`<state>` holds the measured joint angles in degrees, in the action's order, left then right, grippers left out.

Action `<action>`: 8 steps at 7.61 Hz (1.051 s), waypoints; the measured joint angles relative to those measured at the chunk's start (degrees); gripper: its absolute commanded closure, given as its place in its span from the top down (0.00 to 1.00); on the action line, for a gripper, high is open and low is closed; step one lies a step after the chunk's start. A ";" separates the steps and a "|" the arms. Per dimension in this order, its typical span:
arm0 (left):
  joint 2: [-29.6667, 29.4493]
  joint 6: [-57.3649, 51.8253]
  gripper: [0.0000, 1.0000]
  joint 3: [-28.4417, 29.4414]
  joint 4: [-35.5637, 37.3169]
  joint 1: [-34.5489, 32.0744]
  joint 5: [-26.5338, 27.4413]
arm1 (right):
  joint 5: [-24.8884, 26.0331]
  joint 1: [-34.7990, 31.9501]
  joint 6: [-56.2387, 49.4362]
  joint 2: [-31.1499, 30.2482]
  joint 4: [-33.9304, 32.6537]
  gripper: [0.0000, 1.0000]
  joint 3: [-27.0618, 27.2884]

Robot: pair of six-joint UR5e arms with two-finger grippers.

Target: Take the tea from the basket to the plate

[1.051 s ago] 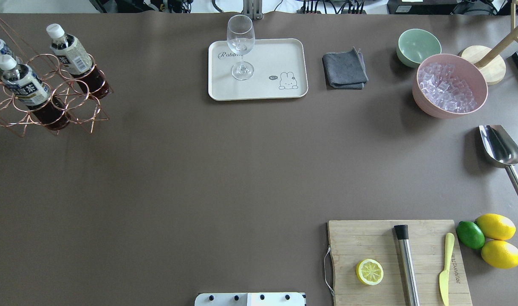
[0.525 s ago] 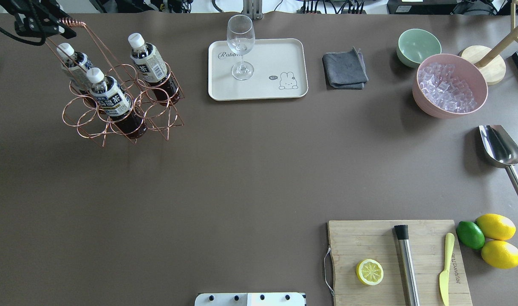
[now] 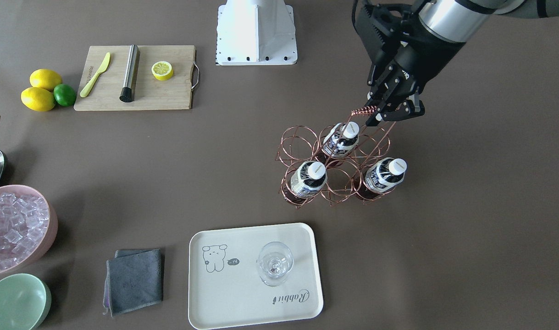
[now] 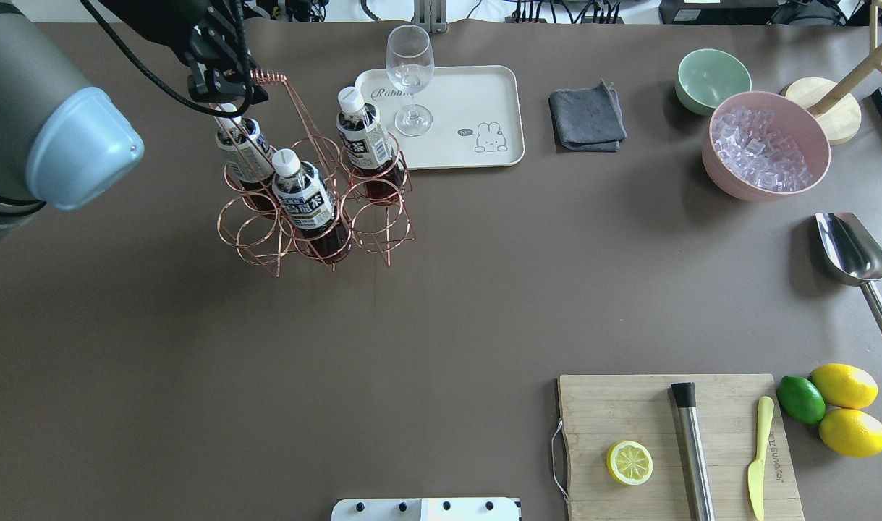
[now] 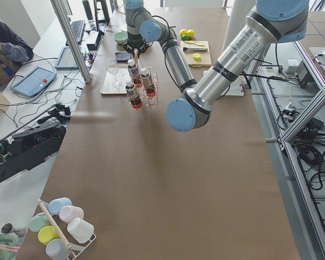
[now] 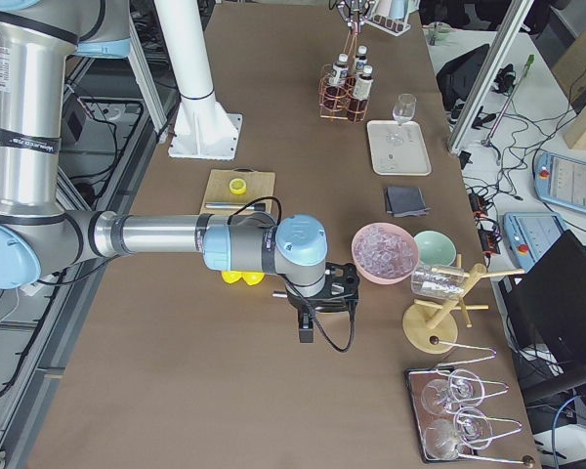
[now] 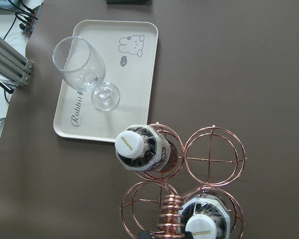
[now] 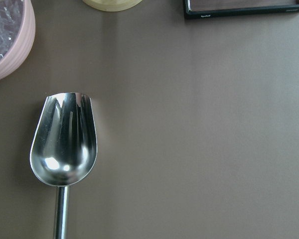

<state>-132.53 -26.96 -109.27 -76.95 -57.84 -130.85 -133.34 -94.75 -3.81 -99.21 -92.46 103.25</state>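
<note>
Pinches the coiled handle top of the copper wire basket (image 4: 372,211) with the left gripper (image 3: 375,112), jaws closed on the coil. Cannot tell whether lifted or resting on the brown table (image 4: 441,304). Carries three capped bottles of dark tea in the ring cells, none gripped directly. Puts the nearest tea bottle (image 3: 341,140) just under the claw, in the middle cell of the robot-side row, right beside the handle wires and leaning a little. Sets the second tea bottle (image 3: 309,178) and third tea bottle (image 3: 384,176) in the two end cells of the row toward the operators, further from the claw, apart from the fingers. Places the cream Rabbit plate (image 3: 242,293) near the basket on the operators' side, not touching it in the front-facing view. Bears a stemmed wine glass (image 3: 274,263) upright on that plate. Finds the right gripper (image 6: 311,327) only in the exterior right view, low beside the pink ice bowl (image 6: 384,252); cannot tell whether open or closed. Looks straight down on a metal scoop (image 8: 65,139) from the right wrist camera.
</note>
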 measured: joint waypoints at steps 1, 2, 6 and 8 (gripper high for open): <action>-1.39 2.34 0.00 -0.20 0.32 2.43 0.74 | 0.14 -0.07 -0.02 -0.11 0.00 1.00 0.15; -2.55 4.41 0.00 -0.53 0.44 4.79 1.09 | 0.37 0.05 -0.07 -0.07 -0.03 1.00 0.14; -7.19 10.51 0.00 -1.10 0.57 13.90 5.31 | 0.50 3.00 0.27 1.77 2.51 1.00 0.87; -7.98 12.32 0.00 -1.12 0.58 16.54 7.43 | 0.24 6.95 2.83 6.75 4.54 1.00 1.01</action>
<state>-140.51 -14.64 -110.39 -76.37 -41.30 -123.42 -133.11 -87.80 -0.98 -92.46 -87.92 104.26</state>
